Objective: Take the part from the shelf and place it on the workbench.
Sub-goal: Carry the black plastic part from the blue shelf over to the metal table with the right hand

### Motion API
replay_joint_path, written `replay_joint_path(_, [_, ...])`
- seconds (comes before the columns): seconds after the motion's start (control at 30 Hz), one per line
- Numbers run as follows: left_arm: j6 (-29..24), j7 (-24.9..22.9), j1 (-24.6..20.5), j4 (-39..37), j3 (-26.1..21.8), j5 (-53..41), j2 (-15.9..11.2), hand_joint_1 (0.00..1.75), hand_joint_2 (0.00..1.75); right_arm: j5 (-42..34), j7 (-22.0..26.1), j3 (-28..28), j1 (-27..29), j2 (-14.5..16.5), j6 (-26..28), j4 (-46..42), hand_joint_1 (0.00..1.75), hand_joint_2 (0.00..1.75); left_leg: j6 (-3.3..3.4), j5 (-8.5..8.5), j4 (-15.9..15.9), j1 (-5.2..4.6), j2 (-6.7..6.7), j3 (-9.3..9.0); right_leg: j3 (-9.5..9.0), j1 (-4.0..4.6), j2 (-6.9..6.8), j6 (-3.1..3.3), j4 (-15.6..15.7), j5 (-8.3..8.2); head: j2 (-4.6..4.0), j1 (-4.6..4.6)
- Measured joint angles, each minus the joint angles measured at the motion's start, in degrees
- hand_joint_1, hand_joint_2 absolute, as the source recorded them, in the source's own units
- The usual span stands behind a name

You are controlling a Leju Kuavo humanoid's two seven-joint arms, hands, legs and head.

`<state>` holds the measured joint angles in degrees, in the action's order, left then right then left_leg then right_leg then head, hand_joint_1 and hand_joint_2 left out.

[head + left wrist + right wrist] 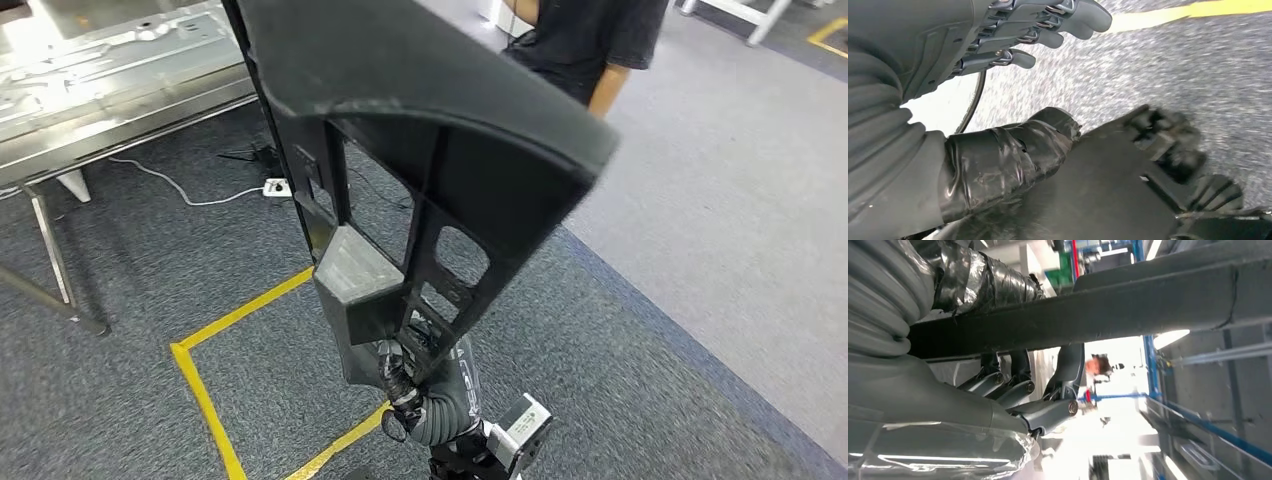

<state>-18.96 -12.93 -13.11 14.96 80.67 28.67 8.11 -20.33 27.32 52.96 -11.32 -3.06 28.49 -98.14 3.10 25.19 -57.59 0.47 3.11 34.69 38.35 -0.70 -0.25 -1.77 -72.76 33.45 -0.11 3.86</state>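
One big part [420, 160] here, matte black moulded plastic, sort of a long triangular frame with ribs and several cut-out windows, plus a greyer wedge-shaped block low down. The right hand [410, 385] holds it by the narrow bottom end, so the whole thing stands up and fans out wide above the fingers. In the right wrist view the grey metal fingers [1013, 390] curl onto one face of the black bar and the tape-wrapped thumb [983, 277] sits on the other, so it's clamped.

The left hand [998, 45] hangs over speckled grey carpet [1198, 75], fingers [1058, 25] held apart from the thumb with nothing between them.

Beyond the fingertips: one shiny steel workbench [110, 110], well apart from the part. One yellow tape outline [210, 390] on the carpet, one white power strip [275, 186], and one person in a dark T-shirt [590, 40] behind the part.
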Motion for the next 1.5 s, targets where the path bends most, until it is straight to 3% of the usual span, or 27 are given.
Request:
replay_joint_path(0.03, [0.09, -0.09, 0.19, -0.01, 0.0, 0.12, -0.04, 0.0, 1.75, -0.07, 0.11, 0.0, -0.1, 0.08, -0.19, 0.32, 1.75, 1.75, -0.05, 0.02, -0.08, 0.0, 0.95, -0.04, -1.23, -0.01, 0.61, 0.22, 3.22, -2.29, 0.0, -0.01])
replay_joint_path(0.1, [0.28, -0.33, 0.46, 0.01, 0.0, -0.14, -0.05, 0.0, 1.75, -0.08, 0.44, 0.0, -0.37, 0.31, -0.44, 0.73, 1.75, 1.75, -0.3, 0.11, -0.4, -0.01, 2.61, 0.19, -4.28, -0.18, 3.54, 0.77, 10.79, -5.82, 0.0, -0.04])
replay_joint_path(0.17, [0.46, -0.59, 0.63, 0.01, 0.0, -0.75, -0.03, 0.0, 1.75, -0.05, 0.68, 0.0, -0.45, 0.5, -0.55, 0.92, 1.75, 1.75, -0.89, 0.04, -0.7, 0.14, 3.99, 0.75, -5.77, -0.18, 5.43, 1.06, 14.23, -6.44, 0.01, -0.09])
replay_joint_path(0.23, [0.58, -0.71, 0.91, -0.01, 0.0, -1.15, -0.08, 0.0, 1.75, -0.05, 0.72, 0.0, -0.4, 0.63, -0.57, 1.04, 1.75, 1.75, -1.66, -0.13, -0.67, 0.34, 5.02, 1.1, -6.16, -0.11, 4.46, 1.35, 14.7, -6.37, 0.02, -0.12])
replay_joint_path(0.3, [0.61, -0.73, 1.18, -0.01, 0.0, -1.29, -0.14, 0.0, 1.75, -0.06, 0.71, 0.0, -0.46, 0.84, -0.58, 1.19, 1.75, 1.75, -2.34, 0.82, -2.21, 0.18, 3.17, 1.9, -6.65, -0.3, 3.1, 1.95, 15.3, -6.57, 0.01, 0.11])
replay_joint_path(0.37, [0.6, -0.73, 1.15, -0.01, 0.0, -1.36, -0.17, 0.0, 1.75, -0.08, 0.74, 0.0, -0.47, 0.99, -0.6, 1.31, 1.75, 1.75, -2.88, 3.65, -7.91, 0.07, -0.28, 4.67, -7.07, -0.26, 1.44, 2.51, 15.58, -6.55, 0.0, 0.51])
replay_joint_path(0.43, [0.61, -0.73, 1.1, -0.01, 0.0, -1.4, -0.18, 0.0, 1.75, -0.1, 0.72, 0.0, -0.43, 1.03, -0.6, 1.53, 1.75, 1.75, -3.27, 5.99, -14.58, 0.25, -1.91, 8.14, -7.23, -0.05, -0.35, 2.85, 15.45, -6.25, 0.0, 0.68])
replay_joint_path(0.47, [0.61, -0.73, 1.17, -0.01, 0.0, -1.41, -0.19, 0.0, 1.75, -0.11, 0.69, 0.0, -0.41, 1.03, -0.6, 1.67, 1.75, 1.75, -3.39, 5.84, -15.78, 0.33, -2.27, 8.85, -7.33, 0.0, -1.2, 2.89, 15.38, -6.06, 0.0, 0.7])
replay_joint_path(0.5, [0.61, -0.73, 1.27, -0.01, 0.0, -1.41, -0.21, 0.0, 1.75, -0.13, 0.68, 0.0, -0.42, 1.03, -0.6, 1.79, 1.75, 1.75, -3.44, 4.72, -14.89, 0.4, -2.61, 8.48, -7.47, 0.0, -2.0, 2.84, 15.29, -5.85, 0.0, 0.7])
replay_joint_path(0.6, [0.6, -0.73, 1.26, -0.01, 0.0, -1.42, -0.31, 0.0, 1.75, -0.16, 0.68, 0.0, -0.46, 1.08, -0.59, 1.88, 1.75, 1.75, -3.07, 0.25, -4.82, 0.08, -5.65, 3.34, -8.04, 0.24, -4.03, 2.23, 14.81, -4.91, 0.0, 0.73])
replay_joint_path(0.67, [0.6, -0.69, 1.08, -0.01, 0.01, -1.47, -0.33, 0.0, 1.75, -0.08, 0.64, 0.0, -0.53, 1.11, -0.49, 1.9, 1.75, 1.75, -2.36, 0.05, -1.81, -0.36, -6.94, 1.86, -8.27, 0.61, -5.07, 1.6, 14.64, -4.42, 0.0, 0.5])
replay_joint_path(0.73, [0.69, -0.58, 1.13, -0.01, 0.02, -1.62, -0.37, 0.0, 1.75, 0.21, 0.6, 0.0, -0.57, 1.12, -0.21, 1.95, 1.75, 1.75, -1.6, 0.11, -1.6, -0.38, -5.89, 1.81, -8.5, 0.79, -6.18, 1.02, 14.71, -4.08, 0.01, 0.23])
replay_joint_path(0.8, [1.05, -0.29, 1.3, -0.01, 0.02, -1.86, -0.45, 0.0, 1.75, 0.73, 0.57, 0.0, -0.62, 1.13, 0.27, 2.01, 1.75, 1.75, -0.99, -0.04, -1.13, -0.19, -4.67, 1.5, -8.27, 0.52, -5.0, 0.48, 13.33, -2.78, 0.01, 0.05])
replay_joint_path(0.9, [2.06, 0.25, 1.24, -0.01, 0.02, -2.13, -0.65, 0.0, 1.75, 1.89, 0.05, 0.0, -0.58, 1.06, 1.11, 2.03, 1.75, 1.75, -0.32, -0.2, -0.85, -0.01, -2.86, 1.32, -3.86, 0.15, -0.96, 0.05, 3.86, 1.91, 0.01, -0.33])
replay_joint_path(0.93, [2.74, 0.21, 1.22, -0.01, 0.02, -2.17, -0.74, 0.0, 1.75, 2.39, -0.58, 0.0, -0.53, 0.98, 1.32, 2.03, 1.75, 1.75, -0.24, -0.21, -0.88, -0.01, -2.14, 1.33, -2.05, 0.14, -0.46, -0.04, 0.54, 2.92, 0.01, -0.41])
replay_joint_path(0.97, [3.55, 0.0, 1.22, -0.01, 0.02, -2.19, -0.86, 0.0, 1.75, 3.01, -1.43, 0.0, -0.48, 0.88, 1.49, 2.03, 1.75, 1.75, -0.23, -0.2, -0.95, -0.01, -1.33, 1.33, -0.94, 0.11, -0.23, -0.1, -1.14, 2.85, 0.01, -0.44])
replay_joint_path(1.0, [4.31, -0.38, 1.21, -0.01, 0.02, -2.16, -0.98, 0.0, 1.75, 3.82, -2.3, 0.0, -0.44, 0.8, 1.54, 2.03, 1.75, 1.75, -0.24, -0.2, -1.04, 0.0, -0.51, 1.32, -0.81, 0.05, -0.07, -0.12, -0.73, 1.69, 0.01, -0.47])
replay_joint_path(1.03, [4.97, -0.81, 1.18, -0.01, 0.02, -2.05, -1.07, 0.0, 1.75, 4.94, -3.16, 0.0, -0.42, 0.75, 1.61, 1.96, 1.75, 1.75, -0.27, -0.19, -1.16, 0.02, 0.37, 1.3, -1.73, -0.07, 0.29, -0.09, 1.84, -0.39, 0.0, -0.5])
replay_joint_path(1.1, [5.8, -1.54, 0.98, -0.01, 0.02, -1.79, -1.14, 0.0, 1.75, 7.64, -4.61, 0.0, -0.32, 0.75, 1.93, 1.37, 1.75, 1.75, -0.55, -0.17, -1.52, -0.03, 2.01, 1.48, -4.65, -0.48, 2.79, 0.12, 9.22, -4.05, 0.0, -0.5])
replay_joint_path(1.17, [6.66, -2.43, 0.59, 0.0, 0.02, -1.7, -1.14, 0.0, 1.75, 9.47, -5.83, 0.0, -0.11, 0.68, 2.18, 0.28, 1.75, 1.75, -1.25, -0.36, -1.69, 0.03, 3.4, 1.94, -6.11, -0.64, 4.97, 0.42, 13.11, -5.05, 0.0, -0.49])
replay_joint_path(1.2, [7.22, -3.01, 0.43, 0.0, 0.02, -1.74, -1.15, 0.0, 1.75, 9.79, -6.3, 0.0, -0.01, 0.63, 2.12, -0.22, 1.75, 1.75, -1.7, -0.55, -1.64, 0.1, 4.05, 2.15, -6.2, -0.51, 5.07, 0.64, 13.41, -4.97, 0.0, -0.48])
replay_joint_path(1.27, [8.22, -4.14, 0.34, 0.0, 0.02, -1.87, -1.16, 0.0, 1.75, 9.89, -6.98, 0.0, 0.11, 0.52, 1.79, -0.93, 1.75, 1.75, -2.43, -0.78, -1.55, 0.33, 4.65, 2.45, -6.51, -0.44, 3.79, 1.33, 13.73, -5.31, 0.0, -0.54])
replay_joint_path(1.33, [8.72, -5.0, 0.28, 0.01, 0.03, -2.24, -1.13, 0.0, 1.75, 9.86, -7.58, -0.03, 0.24, 0.36, 1.26, -1.53, 1.75, 1.75, -2.92, 0.93, -4.25, 0.18, 2.23, 3.8, -6.93, -0.61, 2.44, 2.09, 14.33, -5.73, 0.0, -0.06])
replay_joint_path(1.4, [8.81, -5.38, 0.02, 0.02, 0.11, -3.11, -0.99, 0.0, 1.75, 9.66, -8.09, -0.15, 0.68, -0.1, 0.52, -2.17, 1.75, 1.75, -3.25, 4.48, -10.68, 0.1, -1.11, 6.69, -7.01, -0.44, 1.08, 2.5, 14.56, -5.88, 0.0, 0.44])
replay_joint_path(1.43, [8.85, -5.44, -0.16, 0.02, 0.24, -3.8, -0.91, 0.0, 1.75, 9.22, -8.11, -0.33, 1.07, -0.43, 0.02, -2.46, 1.75, 1.75, -3.38, 5.95, -14.05, 0.18, -1.88, 8.14, -6.99, -0.33, 0.41, 2.58, 14.55, -5.86, 0.0, 0.46])
replay_joint_path(1.5, [9.13, -5.69, -0.35, 0.02, 0.81, -5.55, -0.77, 0.0, 1.75, 7.88, -7.48, -0.96, 2.07, -1.12, -1.03, -2.97, 1.75, 1.75, -3.53, 6.16, -16.26, 0.32, -2.56, 8.64, -6.97, -0.24, -0.69, 2.58, 14.51, -5.8, 0.0, 0.47])
